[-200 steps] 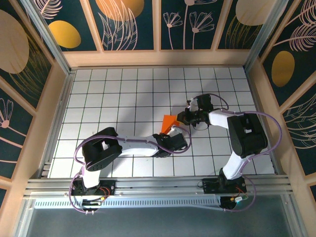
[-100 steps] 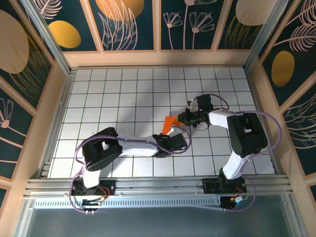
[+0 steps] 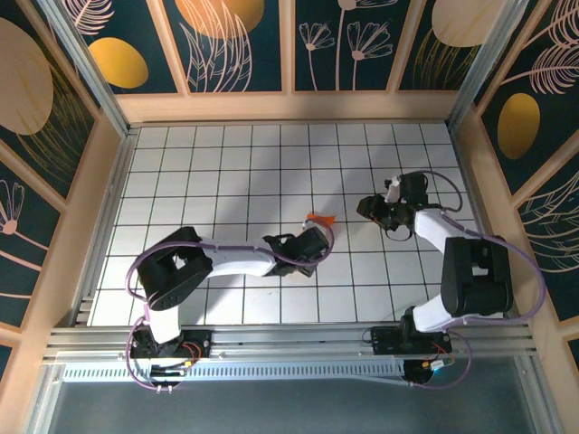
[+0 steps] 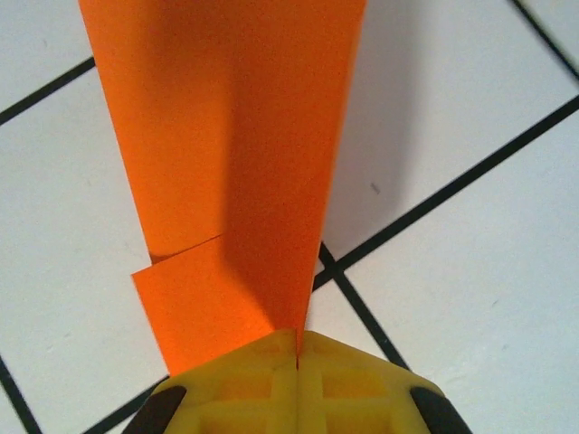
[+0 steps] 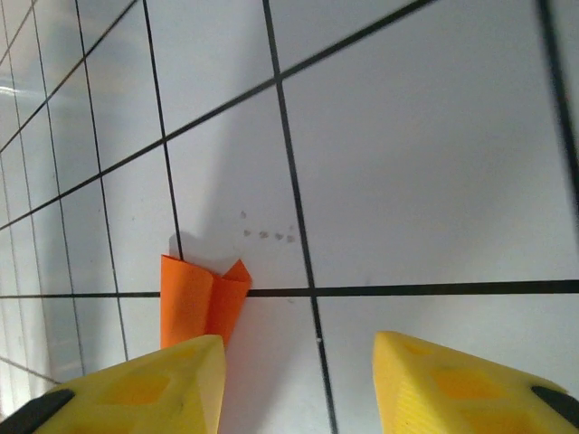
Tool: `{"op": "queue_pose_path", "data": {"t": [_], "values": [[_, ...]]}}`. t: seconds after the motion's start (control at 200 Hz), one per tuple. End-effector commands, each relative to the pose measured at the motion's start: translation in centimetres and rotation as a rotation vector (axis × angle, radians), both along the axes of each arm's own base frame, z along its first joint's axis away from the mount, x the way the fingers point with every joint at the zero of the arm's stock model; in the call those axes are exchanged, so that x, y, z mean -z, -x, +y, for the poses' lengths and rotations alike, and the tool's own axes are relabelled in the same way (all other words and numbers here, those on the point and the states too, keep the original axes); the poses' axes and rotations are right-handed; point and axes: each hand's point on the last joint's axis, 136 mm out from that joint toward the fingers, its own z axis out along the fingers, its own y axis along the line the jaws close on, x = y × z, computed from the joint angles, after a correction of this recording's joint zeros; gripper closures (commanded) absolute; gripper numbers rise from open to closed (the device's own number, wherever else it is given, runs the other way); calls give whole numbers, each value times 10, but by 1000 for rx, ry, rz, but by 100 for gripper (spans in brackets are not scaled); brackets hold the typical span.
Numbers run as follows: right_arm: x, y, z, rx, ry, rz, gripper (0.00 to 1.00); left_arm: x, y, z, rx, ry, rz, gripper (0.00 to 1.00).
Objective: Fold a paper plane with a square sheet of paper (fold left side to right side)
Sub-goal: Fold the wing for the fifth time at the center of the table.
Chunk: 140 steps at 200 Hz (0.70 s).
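Orange paper [image 4: 235, 163], folded into a narrow strip with a small flap at one side, sits near the middle of the desk [image 3: 226, 163]. The left claw [image 4: 297, 348] pinches one end of it, yellow pads pressed together on the fold. The paper seems to stand on edge, though from above it is a mere sliver. The right claw [image 5: 298, 362] hangs spread, apart from the paper, nearer the desk's right edge.
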Motion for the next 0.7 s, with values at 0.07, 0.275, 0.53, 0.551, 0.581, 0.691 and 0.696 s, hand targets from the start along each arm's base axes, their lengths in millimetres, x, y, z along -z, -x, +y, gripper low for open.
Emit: {"op": "queue_pose_path", "data": {"t": [0.07,0.275,0.53,0.551,0.581,0.691,0.696], "values": [[1,17,-7,-22,56,-40,46,-17,1,-22,18,281,188,100],[0,26,12,-98,-5,-69,44,-20,-5,-25,-49,557,406,100],[1,33,48,-187,-49,-85,44,-23,-10,-26,-107,788,540,100],[1,33,51,-192,-51,-85,45,-23,-10,-26,-108,798,547,100],[2,34,54,-198,-57,-81,45,-23,-10,-26,-110,809,554,100],[5,36,69,-214,-99,-69,45,-18,-8,-27,-123,822,583,100],[5,36,70,-215,-101,-69,45,-17,-8,-26,-124,821,585,100]]}}
